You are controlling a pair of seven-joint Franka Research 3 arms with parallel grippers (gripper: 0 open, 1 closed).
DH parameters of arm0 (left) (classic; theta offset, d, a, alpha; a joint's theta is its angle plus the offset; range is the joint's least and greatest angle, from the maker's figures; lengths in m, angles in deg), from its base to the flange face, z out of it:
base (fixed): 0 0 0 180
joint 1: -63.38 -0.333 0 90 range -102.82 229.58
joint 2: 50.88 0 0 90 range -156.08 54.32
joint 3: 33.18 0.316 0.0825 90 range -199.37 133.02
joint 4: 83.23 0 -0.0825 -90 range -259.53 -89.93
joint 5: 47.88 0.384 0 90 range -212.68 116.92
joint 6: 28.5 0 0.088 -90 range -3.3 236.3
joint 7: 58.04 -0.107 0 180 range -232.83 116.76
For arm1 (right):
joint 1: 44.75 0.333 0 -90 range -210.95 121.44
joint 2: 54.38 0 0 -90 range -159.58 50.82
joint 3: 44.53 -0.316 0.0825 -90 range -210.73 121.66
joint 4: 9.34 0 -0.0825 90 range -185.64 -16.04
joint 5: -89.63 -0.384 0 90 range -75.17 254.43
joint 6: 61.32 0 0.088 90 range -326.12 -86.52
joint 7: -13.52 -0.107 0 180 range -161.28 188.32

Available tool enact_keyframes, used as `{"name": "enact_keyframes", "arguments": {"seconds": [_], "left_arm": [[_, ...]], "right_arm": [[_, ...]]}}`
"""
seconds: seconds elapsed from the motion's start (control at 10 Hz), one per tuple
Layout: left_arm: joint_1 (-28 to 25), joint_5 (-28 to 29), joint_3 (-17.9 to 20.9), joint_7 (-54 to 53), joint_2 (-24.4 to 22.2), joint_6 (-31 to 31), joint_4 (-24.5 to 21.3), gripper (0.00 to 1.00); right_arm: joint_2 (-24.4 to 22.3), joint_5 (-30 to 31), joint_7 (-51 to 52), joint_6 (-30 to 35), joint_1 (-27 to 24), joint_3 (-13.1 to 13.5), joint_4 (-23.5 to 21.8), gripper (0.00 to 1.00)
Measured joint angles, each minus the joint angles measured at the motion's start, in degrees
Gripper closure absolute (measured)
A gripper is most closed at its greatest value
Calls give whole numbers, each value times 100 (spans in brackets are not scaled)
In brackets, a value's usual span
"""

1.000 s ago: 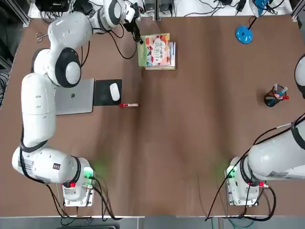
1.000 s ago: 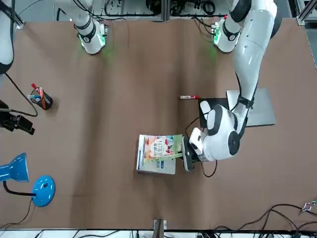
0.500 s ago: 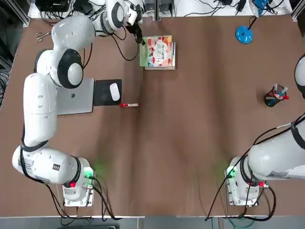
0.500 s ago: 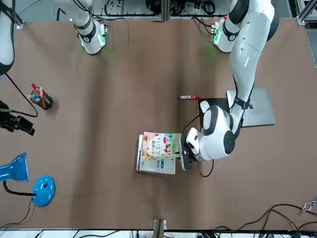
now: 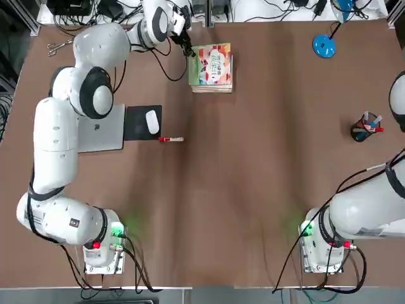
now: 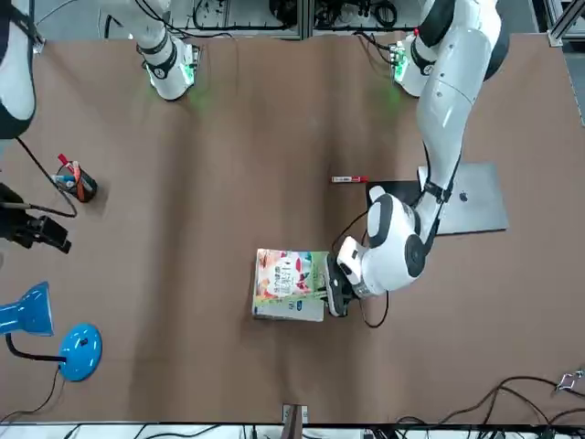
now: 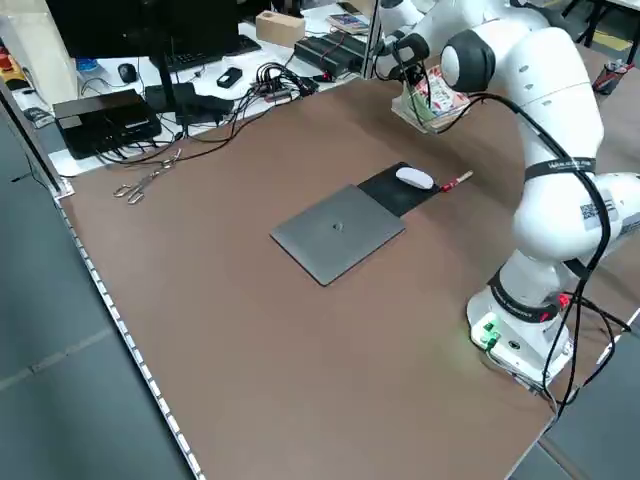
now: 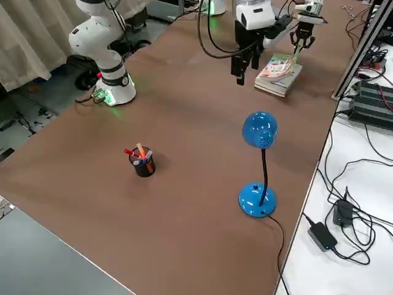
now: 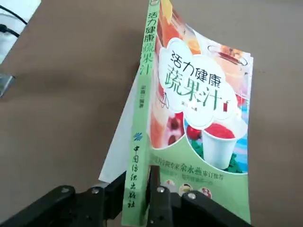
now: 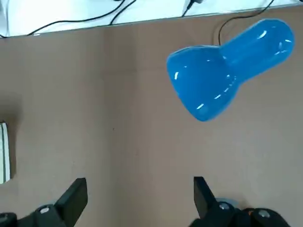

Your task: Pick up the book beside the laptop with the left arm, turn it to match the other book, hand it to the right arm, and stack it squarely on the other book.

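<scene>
The book [image 5: 212,63], green-bordered with red and white drink artwork, hangs over the other book [image 5: 214,87] at the far side of the table. My left gripper [image 5: 189,50] is shut on its spine edge, as the left wrist view shows with the book [image 9: 189,123] clamped in the gripper [image 9: 142,201] and the white cover of the other book [image 9: 118,161] below. The spine side sits slightly raised. From the front, the book [image 6: 288,277] covers most of the other book [image 6: 289,312]. My right gripper [image 10: 137,198] stands open and empty near the blue lamp. The laptop [image 5: 99,130] lies closed at the left.
A black mouse pad with a white mouse [image 5: 151,121] and a red marker [image 5: 171,139] lie beside the laptop. A blue desk lamp [image 5: 324,45] stands at the far right, a pen cup [image 5: 366,128] further in. Scissors [image 5: 54,47] lie at the far left corner.
My left gripper has carried the book sideways toward the robot's right, so it now sits more fully over the other book. The right arm has moved slightly.
</scene>
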Motion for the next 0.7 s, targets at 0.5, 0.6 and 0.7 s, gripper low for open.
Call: {"name": "enact_keyframes", "arguments": {"seconds": [0.5, 0.6, 0.7], "left_arm": [[236, 0, 170, -4, 18, 240, 17, 81], [247, 0, 174, -4, 18, 258, 18, 81], [247, 0, 177, -4, 19, 272, 19, 80]], "right_arm": [[156, 2, 0, -5, 172, -7, -8, 1], [167, 4, 0, -5, 254, -8, -9, 1], [170, 6, 0, -5, 320, -8, -9, 1]]}}
